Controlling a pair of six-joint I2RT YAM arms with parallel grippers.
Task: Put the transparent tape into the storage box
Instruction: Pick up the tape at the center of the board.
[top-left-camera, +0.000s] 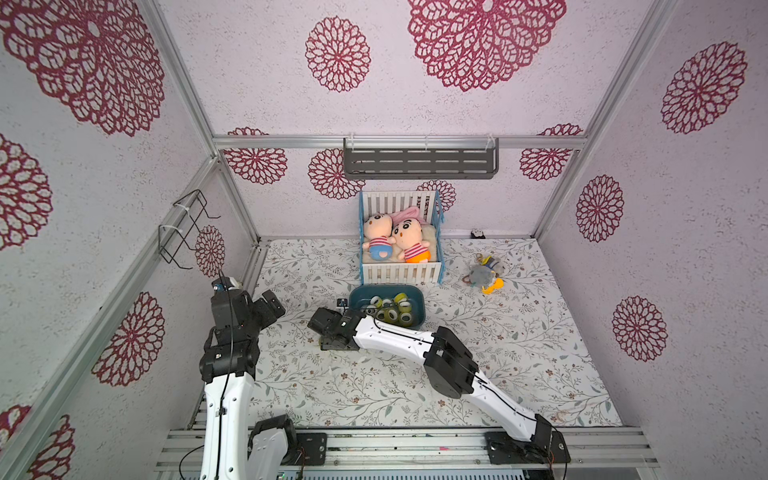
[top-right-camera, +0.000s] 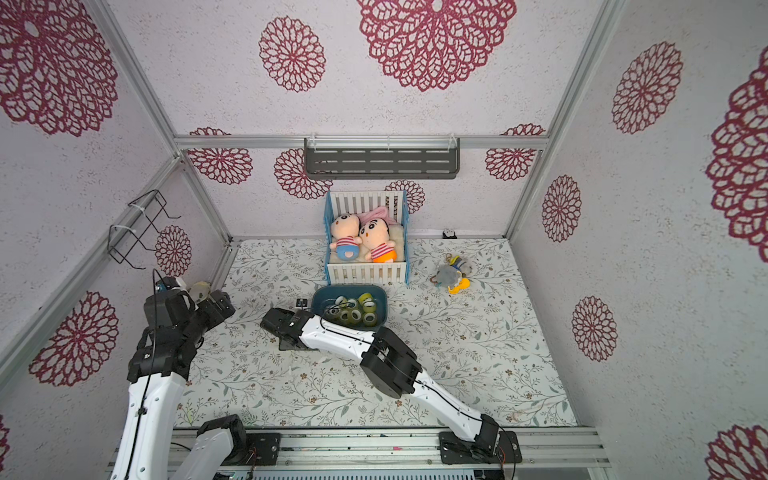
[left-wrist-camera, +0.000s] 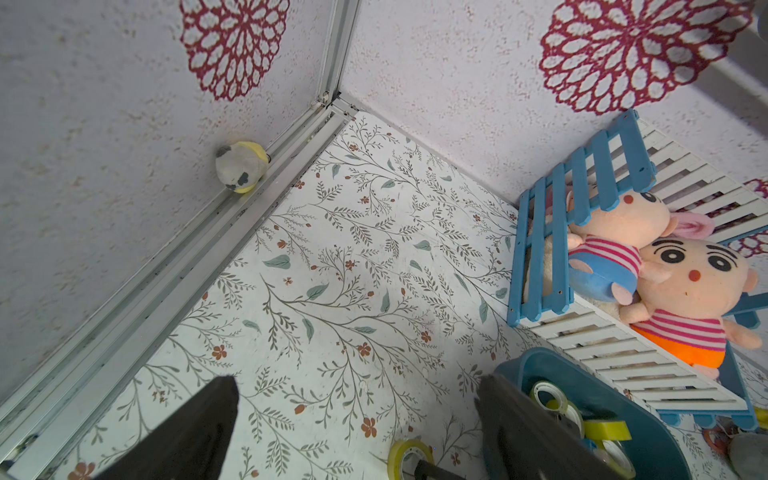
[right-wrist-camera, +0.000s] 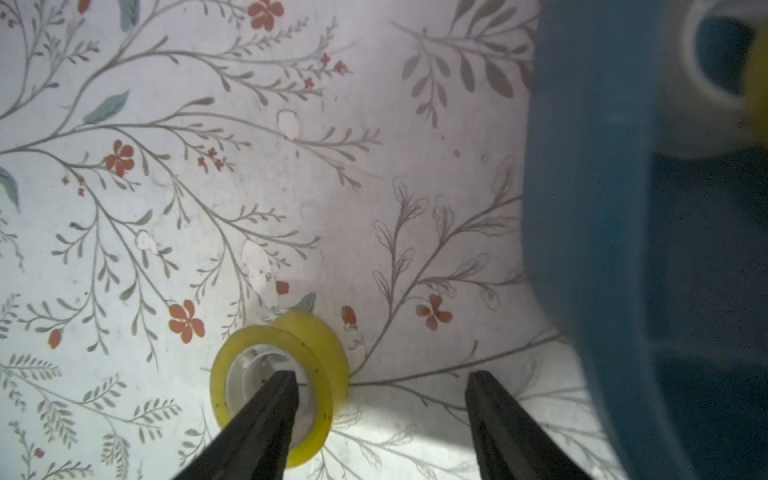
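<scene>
Reaching down to the floral table (top-left-camera: 498, 353) just beside the storage box (top-left-camera: 384, 288), the right gripper (right-wrist-camera: 382, 376) has its jaws spread and is clamped on nothing. In the right wrist view one of its fingers (right-wrist-camera: 266, 415) lies across the white core of the transparent tape (right-wrist-camera: 320, 345), a yellowish roll lying flat on the tabletop. It may be poking into the hole, though the close-up blur leaves it unclear whether finger and roll touch. The opposite finger stands well clear of the roll, on the side toward the box's outer wall (right-wrist-camera: 582, 208). So the tape is outside the box, on the cloth near one of its rounded corners; the left wrist view shows it there too (left-wrist-camera: 405, 451). In both top views the right arm's wrist hides most of it. Inside the tub lie several other rolls (top-left-camera: 390, 309) — some yellow-tinted, some pale. The left gripper (left-wrist-camera: 357, 380) hangs above the table near the left wall, released, its jaws wide apart with only bare cloth between them. Behind the box, touching or nearly so, stands the toy crib (top-left-camera: 401, 274) with two plush dolls (top-left-camera: 395, 241) lying in it.
</scene>
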